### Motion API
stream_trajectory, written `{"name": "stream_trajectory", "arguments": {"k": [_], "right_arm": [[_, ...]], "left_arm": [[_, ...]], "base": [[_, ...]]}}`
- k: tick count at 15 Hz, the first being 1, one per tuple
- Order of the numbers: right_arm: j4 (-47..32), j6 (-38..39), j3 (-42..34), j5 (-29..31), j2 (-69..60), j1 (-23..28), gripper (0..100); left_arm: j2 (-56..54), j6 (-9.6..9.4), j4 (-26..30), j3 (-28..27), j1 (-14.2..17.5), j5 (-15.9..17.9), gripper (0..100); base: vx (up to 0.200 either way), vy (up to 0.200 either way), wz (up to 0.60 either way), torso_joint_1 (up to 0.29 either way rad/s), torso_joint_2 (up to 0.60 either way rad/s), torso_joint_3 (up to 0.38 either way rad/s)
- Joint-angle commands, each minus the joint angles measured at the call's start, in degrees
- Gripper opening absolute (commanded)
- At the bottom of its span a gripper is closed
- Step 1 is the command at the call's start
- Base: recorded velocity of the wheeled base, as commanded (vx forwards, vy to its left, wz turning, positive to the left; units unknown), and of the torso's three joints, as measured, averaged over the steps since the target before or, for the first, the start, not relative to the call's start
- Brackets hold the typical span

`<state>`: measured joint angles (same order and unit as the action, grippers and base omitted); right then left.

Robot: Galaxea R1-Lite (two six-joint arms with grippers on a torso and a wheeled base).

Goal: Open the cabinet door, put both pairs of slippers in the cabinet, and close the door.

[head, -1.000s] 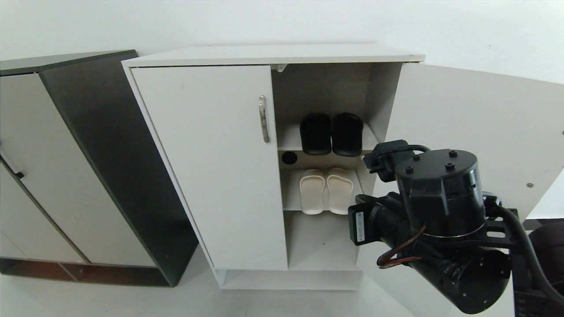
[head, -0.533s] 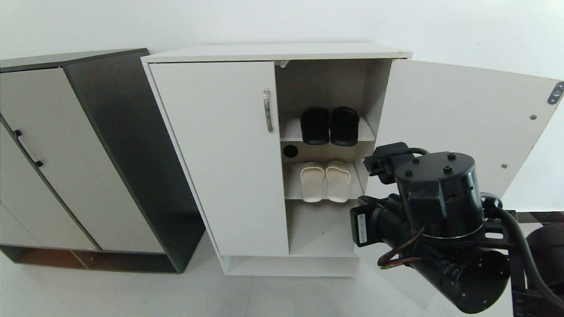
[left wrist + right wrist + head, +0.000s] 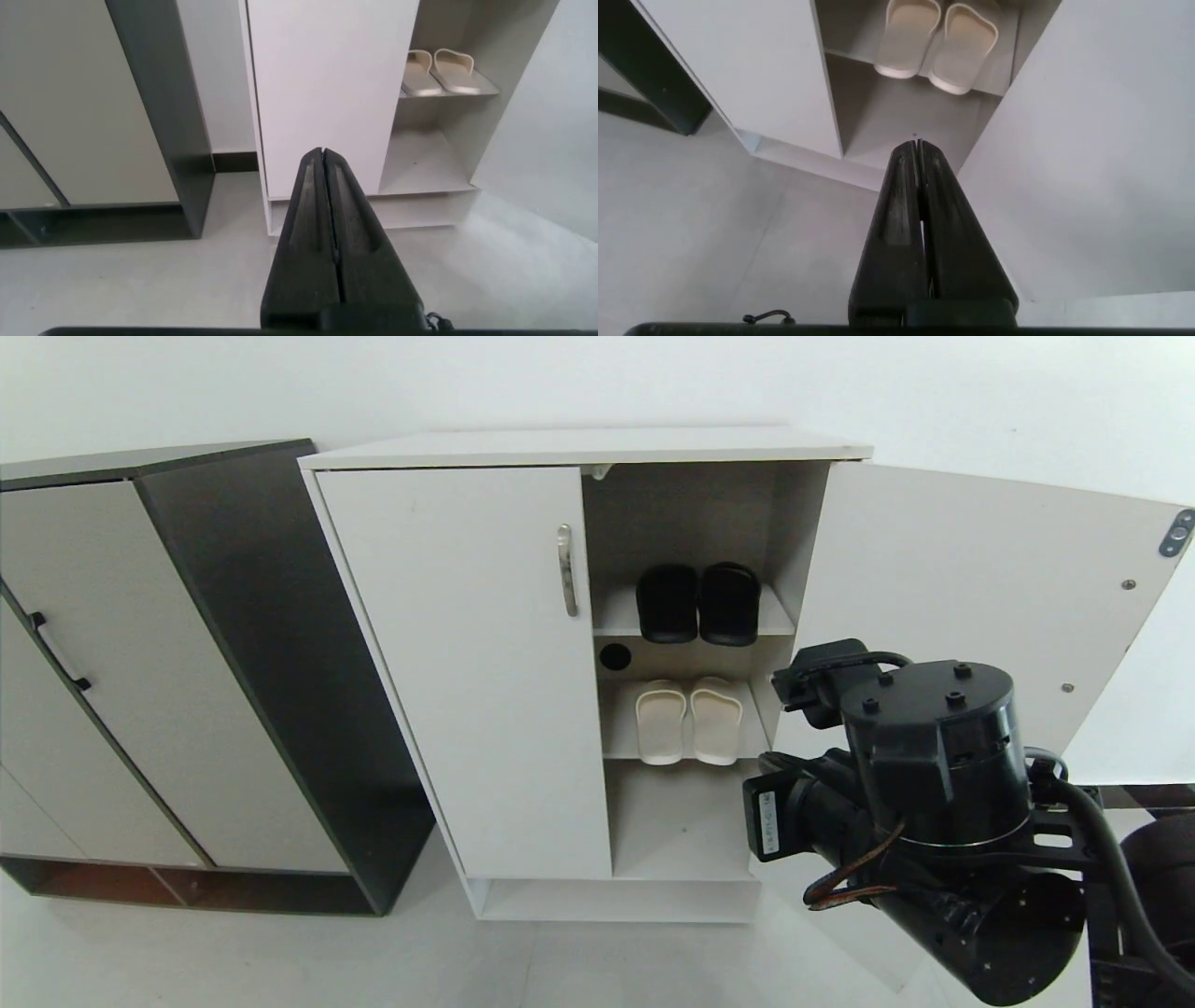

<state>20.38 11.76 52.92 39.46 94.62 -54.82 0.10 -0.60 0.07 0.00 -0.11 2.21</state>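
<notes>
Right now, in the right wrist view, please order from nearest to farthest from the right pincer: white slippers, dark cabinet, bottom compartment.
1. bottom compartment, just ahead of the right pincer.
2. white slippers, on the shelf above it.
3. dark cabinet, far to the robot's left.

Head camera: high, facing forward and down at the cabinet (image 3: 467,663). Wrist cameras: lower, angled down toward its base. All share the white slippers (image 3: 689,721).

Right arm (image 3: 934,775) blocks the open door (image 3: 971,579) at its lower corner; dark cabinet (image 3: 233,644) runs off the head view's left edge.
</notes>
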Motion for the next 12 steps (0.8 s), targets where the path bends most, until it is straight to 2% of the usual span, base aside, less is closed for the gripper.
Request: {"name": "stream_trajectory", "arguments": {"k": [1, 6, 10, 12], "right_arm": [[0.0, 0.0, 0.0, 0.0, 0.2, 0.0, 0], [0.2, 0.0, 0.1, 0.0, 0.3, 0.0, 0], [0.2, -0.1, 0.1, 0.0, 0.1, 0.0, 0], [0.2, -0.1, 0.1, 0.0, 0.1, 0.0, 0]], "left_arm": [[0.0, -0.02, 0.0, 0.0, 0.0, 0.0, 0], [0.0, -0.02, -0.1, 0.0, 0.0, 0.0, 0], [0.0, -0.11, 0.0, 0.0, 0.0, 0.0, 0], [0.0, -0.11, 0.0, 0.0, 0.0, 0.0, 0]], "base": [[0.000, 0.000, 0.00, 0.000, 0.00, 0.000], [0.000, 0.000, 0.00, 0.000, 0.00, 0.000], [0.000, 0.000, 0.00, 0.019, -0.20, -0.290], [0.000, 0.000, 0.00, 0.051, -0.53, -0.364]]}}
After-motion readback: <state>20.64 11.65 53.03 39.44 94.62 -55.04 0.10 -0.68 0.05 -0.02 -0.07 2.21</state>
